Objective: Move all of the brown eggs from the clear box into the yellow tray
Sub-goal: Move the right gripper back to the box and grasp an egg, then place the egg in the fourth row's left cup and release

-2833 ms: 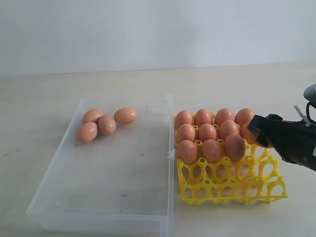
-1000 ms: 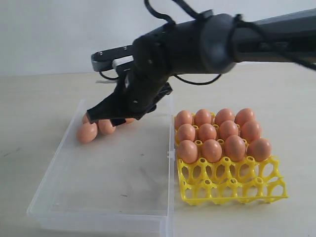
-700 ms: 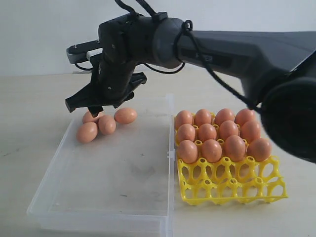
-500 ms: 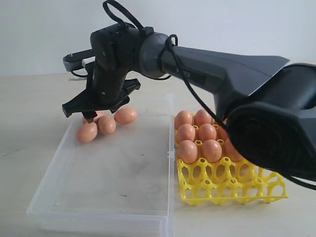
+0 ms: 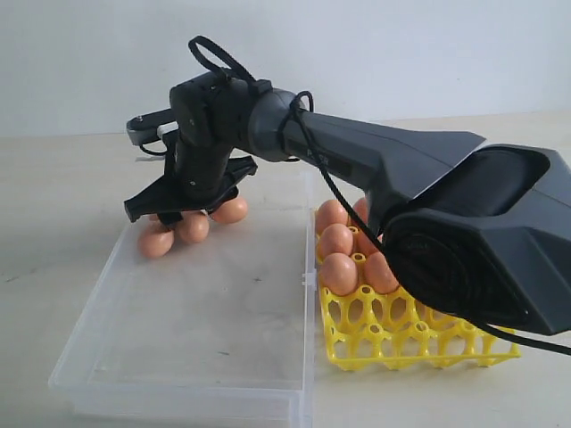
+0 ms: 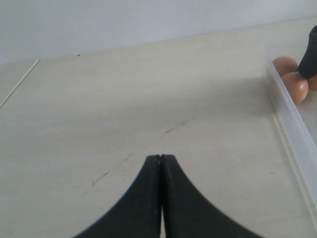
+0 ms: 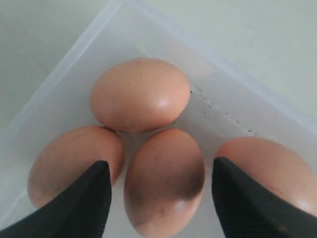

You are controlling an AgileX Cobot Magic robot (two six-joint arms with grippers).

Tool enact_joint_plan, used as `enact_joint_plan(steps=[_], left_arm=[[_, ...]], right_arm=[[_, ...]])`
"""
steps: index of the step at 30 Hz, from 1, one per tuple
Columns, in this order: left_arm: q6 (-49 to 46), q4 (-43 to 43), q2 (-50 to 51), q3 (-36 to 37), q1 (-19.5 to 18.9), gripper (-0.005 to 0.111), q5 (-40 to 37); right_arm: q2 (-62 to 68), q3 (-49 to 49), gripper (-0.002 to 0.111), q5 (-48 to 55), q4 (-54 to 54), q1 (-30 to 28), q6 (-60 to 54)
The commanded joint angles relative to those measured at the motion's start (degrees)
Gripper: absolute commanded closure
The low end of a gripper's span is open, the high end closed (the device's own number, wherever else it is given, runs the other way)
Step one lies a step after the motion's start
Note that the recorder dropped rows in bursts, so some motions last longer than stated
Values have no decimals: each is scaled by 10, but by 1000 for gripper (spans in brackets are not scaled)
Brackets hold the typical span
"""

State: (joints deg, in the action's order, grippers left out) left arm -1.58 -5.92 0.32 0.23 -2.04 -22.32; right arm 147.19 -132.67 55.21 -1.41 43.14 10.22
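Left gripper (image 6: 160, 159) sits out over bare counter (image 6: 89, 99), clenched on nothing with its jaws pressed flat together, so it's idle. Next over is the clear box (image 5: 201, 325): four brown eggs (image 7: 139, 94) left in it, bunched in the far left corner with the right-hand one slightly apart. The right gripper (image 7: 161, 171) reaches across the middle and hangs low over that bunch. It's released, jaws spread wide, nothing grasped. Wrist view shows its fingers (image 7: 84, 198) either side of the middle egg (image 7: 164, 198), and each finger overlaps a neighbour egg in that view; can't tell whether they touch. Further right, the yellow tray (image 5: 401, 334) sits just beside the box's right wall. The arm covers a lot of it, but the far rows hold eggs where I can see them and the near row of cups is empty. My read: we're at the pick for one of the last four eggs, lined up but not closed. Next move needs a short drop so the fingers bracket the egg's belly, then a gentle close across the short axis. After that, lift straight up over the box wall before swinging right to an empty near-row cup. Main risk is a fingertip nudging the neighbours on the way down, since the gaps in that bunch look tight.
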Motion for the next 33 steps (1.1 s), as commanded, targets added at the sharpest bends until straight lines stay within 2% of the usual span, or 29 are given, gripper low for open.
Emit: enact_joint_plan(steps=[1,7,9,12,13,17,19,21,23,26,27,29,33], left_arm=[[3,1,-3,-2,3,107,5],[3,1,-3,-2,3,107,5],[3,1,-3,-2,3,107,5],[3,1,-3,-2,3,107,5],[3,1,-3,-2,3,107,5],[3,1,-3,-2,3,107,5],[3,1,-3,-2,3,107,5],[3,1,-3,-2,3,107,5],[3,1,-3,-2,3,107,5],[3,1,-3,-2,3,107,5],[3,1,-3,-2,3,107,5],[3,1,-3,-2,3,107,5],[3,1,-3,-2,3,107,5]], right_arm=[[15,-5,50,-11,-6,-6,3],[25,-9,55,-13,-4,-9,3],[26,-9,67,-13,-4,-9,3],[12,-9,101,-12,-3,-11,-2],[7,-9,108,-12,-2,-11,-4],[-59,33,108,-44,-7,-15,-17],[-135,129,108,-122,-40,-15,-17],[-231,280,108,-244,-64,-15,-11],[-371,515,108,-456,-81,-19,-11],[-506,760,108,-660,-75,-35,-23],[-547,839,108,-712,-41,-39,-59],[-603,963,108,-813,37,-40,-126],[-646,1082,108,-905,81,-40,-141]])
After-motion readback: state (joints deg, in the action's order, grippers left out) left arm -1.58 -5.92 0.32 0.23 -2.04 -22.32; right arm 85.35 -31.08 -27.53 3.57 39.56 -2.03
